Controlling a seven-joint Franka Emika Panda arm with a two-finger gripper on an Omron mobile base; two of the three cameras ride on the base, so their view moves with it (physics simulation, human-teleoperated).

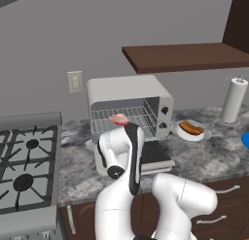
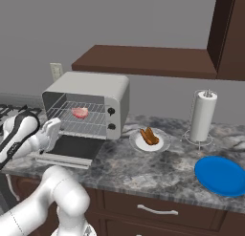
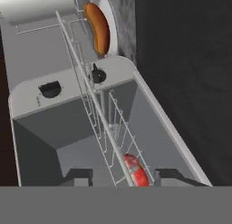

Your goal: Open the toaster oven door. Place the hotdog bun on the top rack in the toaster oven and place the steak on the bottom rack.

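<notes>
The toaster oven stands on the counter with its door dropped flat in front. The steak lies on a wire rack inside; I cannot tell which of the two racks. In the hand view the steak sits just beyond my gripper, whose jaws stand apart and touch nothing. From the right base view my gripper is at the left side of the oven's mouth, above the door. The hotdog bun rests on a white dish right of the oven.
A black-grated stove lies left of the oven. A paper towel roll and a blue plate stand further right on the counter. A dark wooden shelf hangs above the oven.
</notes>
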